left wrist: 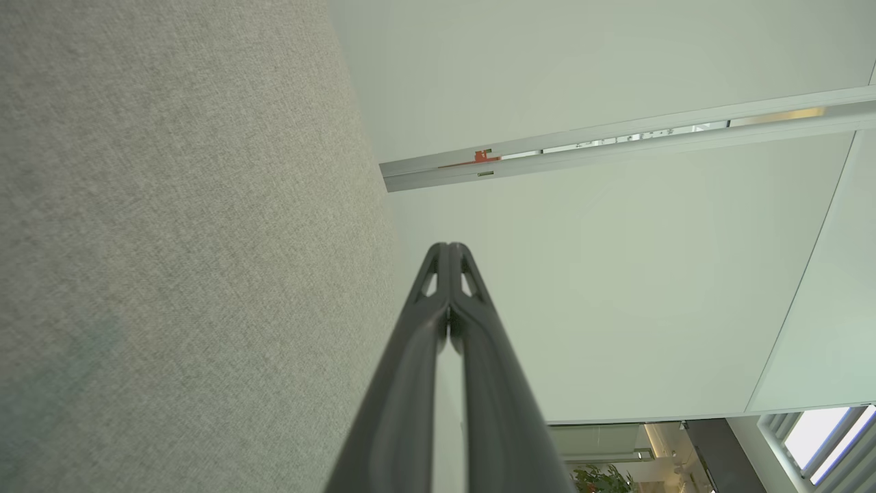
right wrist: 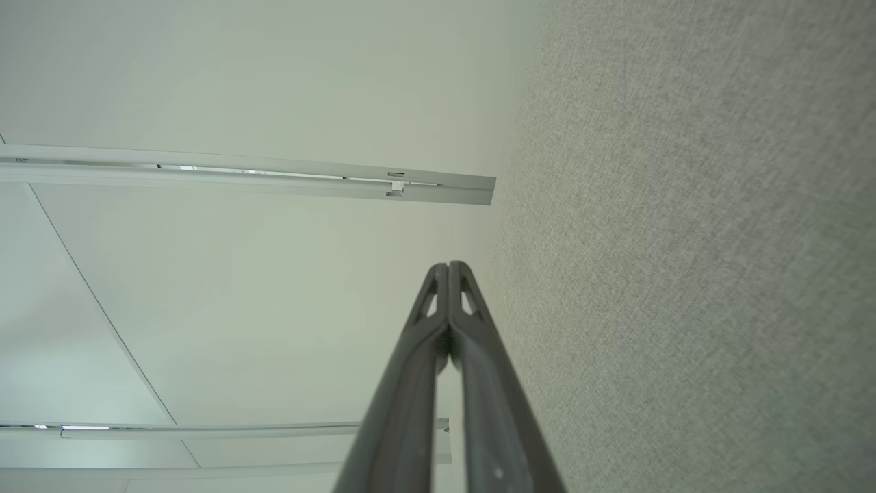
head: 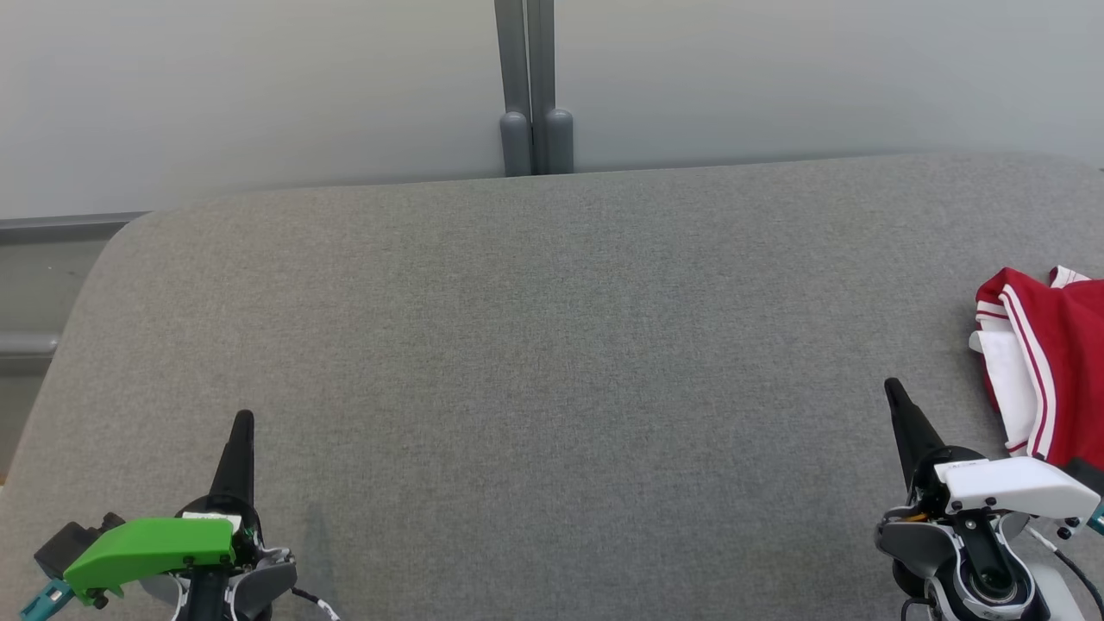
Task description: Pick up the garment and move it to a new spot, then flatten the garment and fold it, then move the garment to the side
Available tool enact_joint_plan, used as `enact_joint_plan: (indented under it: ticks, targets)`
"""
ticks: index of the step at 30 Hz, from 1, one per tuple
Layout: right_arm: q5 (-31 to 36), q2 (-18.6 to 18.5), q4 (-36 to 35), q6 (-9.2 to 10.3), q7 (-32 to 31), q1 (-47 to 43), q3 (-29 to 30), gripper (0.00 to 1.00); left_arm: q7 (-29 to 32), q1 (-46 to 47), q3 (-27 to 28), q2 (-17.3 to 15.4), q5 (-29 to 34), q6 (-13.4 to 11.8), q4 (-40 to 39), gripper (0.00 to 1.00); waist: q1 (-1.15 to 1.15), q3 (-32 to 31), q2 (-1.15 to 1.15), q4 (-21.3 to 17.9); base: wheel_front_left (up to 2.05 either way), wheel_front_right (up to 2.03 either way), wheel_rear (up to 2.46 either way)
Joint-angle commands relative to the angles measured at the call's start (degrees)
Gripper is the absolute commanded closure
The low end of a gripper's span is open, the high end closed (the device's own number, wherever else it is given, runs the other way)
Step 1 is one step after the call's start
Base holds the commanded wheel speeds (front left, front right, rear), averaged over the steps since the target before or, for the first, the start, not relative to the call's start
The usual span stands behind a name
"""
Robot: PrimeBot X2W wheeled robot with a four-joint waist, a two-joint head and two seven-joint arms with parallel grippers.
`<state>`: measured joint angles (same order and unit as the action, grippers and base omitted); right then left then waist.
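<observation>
Head view crops the red garment (head: 1061, 362) at right; left pincer (head: 244, 417) and right pincer (head: 892, 385) pressed closed.

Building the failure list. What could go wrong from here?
1. The red garment lies bunched at the head view's right edge, partly cut off, so a grasp point may be misjudged.
2. The right gripper, nearest to it, is shut; reaching in without opening would likely shove the cloth.
3. The left gripper is far across the grey surface, a long reach.
</observation>
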<state>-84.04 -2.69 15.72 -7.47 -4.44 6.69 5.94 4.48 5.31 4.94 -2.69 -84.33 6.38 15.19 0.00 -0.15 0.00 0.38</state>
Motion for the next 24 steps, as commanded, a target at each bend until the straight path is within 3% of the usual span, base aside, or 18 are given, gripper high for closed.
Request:
enact_joint_plan:
  ticks: [1, 24]
  targets:
    - [-1.3, -0.3, -0.6, -0.04, -0.5, -0.4, 0.2, 1.00, 0.3, 1.0, 0.4, -0.3, -1.3, 0.4, -0.4, 1.00, 0.00, 0.0, 0.00, 0.0, 0.00, 0.00, 0.00]
    - [-8.6, -0.3, -1.9, -0.04, -2.3, -0.8, 0.7, 1.00, 2.3, 1.2, 1.8, -0.3, -8.1, 1.3, -1.3, 1.00, 0.00, 0.3, 0.00, -0.4, 0.00, 0.00, 0.00]
